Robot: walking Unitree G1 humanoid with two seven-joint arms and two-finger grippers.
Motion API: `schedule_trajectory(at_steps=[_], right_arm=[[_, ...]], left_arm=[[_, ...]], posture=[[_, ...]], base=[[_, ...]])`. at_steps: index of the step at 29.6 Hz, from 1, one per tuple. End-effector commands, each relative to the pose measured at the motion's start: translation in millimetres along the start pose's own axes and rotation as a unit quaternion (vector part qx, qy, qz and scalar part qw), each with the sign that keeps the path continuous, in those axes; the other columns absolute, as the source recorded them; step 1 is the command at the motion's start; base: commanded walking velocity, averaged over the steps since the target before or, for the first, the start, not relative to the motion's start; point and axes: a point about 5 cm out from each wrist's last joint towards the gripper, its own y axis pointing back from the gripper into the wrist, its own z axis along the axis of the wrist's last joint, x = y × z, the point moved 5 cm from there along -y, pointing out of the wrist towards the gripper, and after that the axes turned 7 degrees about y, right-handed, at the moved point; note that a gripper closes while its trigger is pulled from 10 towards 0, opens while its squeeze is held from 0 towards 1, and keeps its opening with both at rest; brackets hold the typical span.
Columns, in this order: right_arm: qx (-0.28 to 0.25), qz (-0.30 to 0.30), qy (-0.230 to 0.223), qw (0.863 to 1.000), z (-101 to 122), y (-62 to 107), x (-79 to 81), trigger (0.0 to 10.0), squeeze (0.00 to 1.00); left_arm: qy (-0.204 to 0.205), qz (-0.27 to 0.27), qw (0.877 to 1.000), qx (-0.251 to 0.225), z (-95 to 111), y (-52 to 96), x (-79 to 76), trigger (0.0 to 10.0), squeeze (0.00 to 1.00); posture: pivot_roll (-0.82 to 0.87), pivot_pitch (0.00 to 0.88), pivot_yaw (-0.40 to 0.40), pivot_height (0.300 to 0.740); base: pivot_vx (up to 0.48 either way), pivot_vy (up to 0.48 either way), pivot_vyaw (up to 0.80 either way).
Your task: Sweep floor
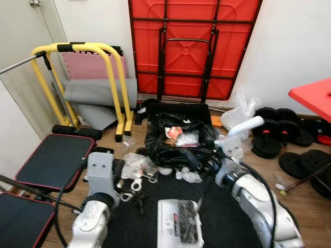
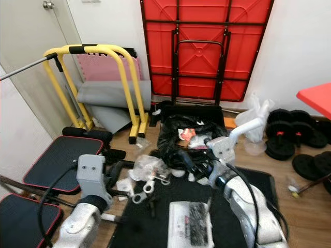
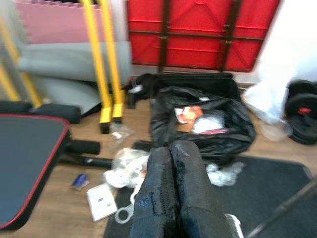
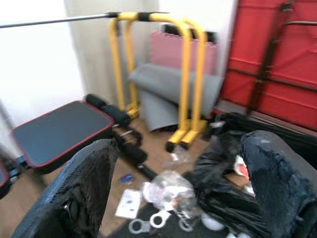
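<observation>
Right gripper (image 2: 194, 163) raised over the near edge of the black bag (image 2: 189, 137), fingers (image 4: 282, 183) spread wide apart, holding nothing; left gripper (image 1: 129, 173) lower and to the left, fingers (image 3: 168, 198) pressed together, empty, pointing far toward the litter (image 1: 137, 168); litter is clear plastic wrappers, white rings and scraps lying on the wood floor (image 1: 134, 142) and on the far edge of the black mat (image 1: 232, 227), just ahead of the left gripper and left of the right one; left arm looks nearer; no broom or dustpan I can identify, so sweeping seems not yet begun; a white box with a dark brush-like thing (image 1: 187, 221) lies near on the mat between the arms, cannot tell what it is; bench (image 1: 51, 160) left, yellow frame (image 1: 111, 88) far left, red table (image 1: 194, 46) against far wall, weights (image 1: 282, 137) right.
</observation>
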Motion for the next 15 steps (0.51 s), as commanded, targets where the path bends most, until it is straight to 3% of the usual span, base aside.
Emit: schedule_trajectory(at_steps=[1, 5, 15], right_arm=[[-0.002, 0.017, 0.009, 1.000, -0.4, -2.0, 6.1, 10.0, 0.00], [-0.015, 0.037, 0.035, 0.999, 4.1, -1.5, 11.2, 10.0, 0.00], [-0.021, 0.048, 0.044, 0.998, 7.1, -1.5, 13.2, 10.0, 0.00]], left_arm=[[-0.004, 0.012, 1.000, 0.008, -5.0, 2.2, 5.6, 10.0, 0.00], [-0.004, 0.009, 1.000, 0.004, -3.5, 1.7, 4.9, 10.0, 0.00], [-0.005, 0.004, 1.000, -0.001, -1.1, 0.6, 4.0, 10.0, 0.00]], posture=[[-0.09, 0.000, -0.058, 0.740], [-0.09, 0.000, -0.061, 0.740], [-0.09, 0.000, -0.061, 0.740]], base=[[0.000, 0.000, 0.80], [0.000, 0.000, 0.80], [0.000, 0.000, 0.80]])
